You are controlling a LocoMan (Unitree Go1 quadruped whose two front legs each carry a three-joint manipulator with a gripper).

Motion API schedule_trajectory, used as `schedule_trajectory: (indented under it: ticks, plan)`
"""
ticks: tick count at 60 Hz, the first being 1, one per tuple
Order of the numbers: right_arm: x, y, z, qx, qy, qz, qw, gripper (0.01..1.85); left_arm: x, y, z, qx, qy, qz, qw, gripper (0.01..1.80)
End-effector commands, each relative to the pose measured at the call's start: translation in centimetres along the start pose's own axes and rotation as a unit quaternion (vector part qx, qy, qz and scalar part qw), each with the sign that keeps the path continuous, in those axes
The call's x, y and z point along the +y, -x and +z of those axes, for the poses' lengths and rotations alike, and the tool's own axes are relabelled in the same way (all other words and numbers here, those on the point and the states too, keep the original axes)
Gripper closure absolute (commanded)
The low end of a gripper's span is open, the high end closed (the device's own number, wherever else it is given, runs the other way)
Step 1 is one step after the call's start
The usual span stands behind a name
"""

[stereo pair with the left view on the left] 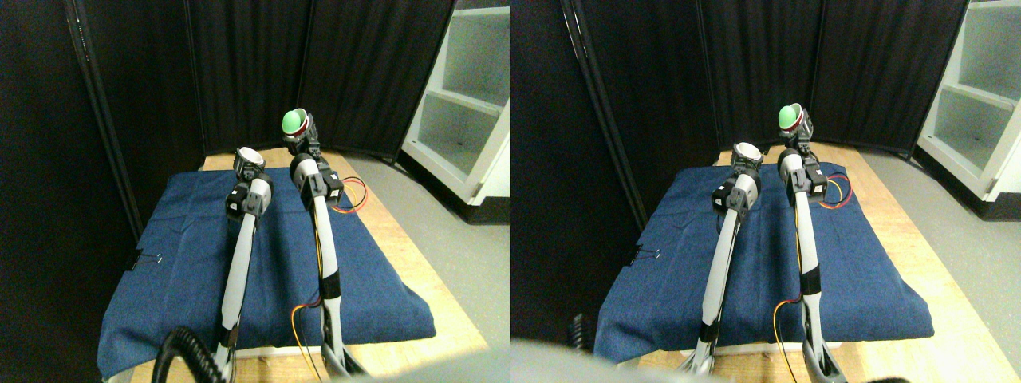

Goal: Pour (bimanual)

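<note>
Right gripper (297, 137) at upper centre grasps a tilted cup with a green ball in it; left gripper (248, 163) just lower left grasps a pale cup (247, 154) over the blue cloth (183, 263)

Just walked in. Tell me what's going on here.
A robot is working with both arms over a blue cloth spread on a wooden board. Its right claw holds a cup with a green ball in it, raised and tipped toward the left. Its left claw holds a pale cup lower down, beside it. The ball has not left the cup.
</note>
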Motion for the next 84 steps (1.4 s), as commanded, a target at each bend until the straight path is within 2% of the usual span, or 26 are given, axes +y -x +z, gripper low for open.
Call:
schedule_trajectory:
  ticks: [1, 7, 12, 26, 32, 46, 49, 62, 69, 74, 84]
  plan:
    - [1.2, -0.4, 0.0, 0.009, -0.006, 0.025, 1.000, 1.53, -0.9, 0.5, -0.2, -0.003, 0.006, -0.018, 1.000, 1.48]
    - [1.3, -1.2, -0.4, 0.018, 0.008, 0.038, 0.999, 1.53, -0.8, 0.7, -0.3, -0.003, 0.010, -0.018, 1.000, 1.48]
    - [1.5, -1.5, -0.7, 0.016, 0.009, 0.034, 0.999, 1.53, -0.7, 0.8, -0.4, -0.004, 0.011, -0.018, 1.000, 1.48]
    - [2.0, -1.3, -1.0, 0.017, 0.034, 0.032, 0.999, 1.53, -0.1, 0.4, -0.3, -0.006, 0.011, -0.012, 1.000, 1.48]
    - [2.0, -1.3, -1.1, 0.021, 0.063, 0.046, 0.997, 1.53, -0.1, 0.3, -0.1, -0.002, 0.013, -0.013, 1.000, 1.48]
    - [2.6, -0.6, -1.3, 0.022, 0.157, 0.047, 0.986, 1.53, -0.3, 0.3, 0.1, -0.004, 0.017, -0.014, 1.000, 1.48]
    - [2.6, -0.7, -1.3, 0.032, 0.154, 0.059, 0.986, 1.53, -0.3, 0.3, 0.0, -0.006, 0.017, -0.014, 1.000, 1.48]
    - [2.7, -0.8, -1.4, 0.037, 0.174, 0.067, 0.982, 1.53, -0.5, 0.1, -0.4, -0.006, 0.023, -0.014, 1.000, 1.48]
    - [2.9, -0.6, -1.5, 0.032, 0.173, 0.059, 0.983, 1.53, -0.6, 0.1, -0.6, -0.003, 0.024, -0.014, 1.000, 1.48]
    - [2.9, -0.8, -1.6, 0.042, 0.175, 0.079, 0.980, 1.53, -0.7, 0.0, -0.9, -0.003, 0.025, -0.014, 1.000, 1.48]
    - [2.9, -0.7, -1.9, 0.036, 0.176, 0.070, 0.981, 1.53, -0.9, -0.2, -1.0, -0.003, 0.024, -0.011, 1.000, 1.48]
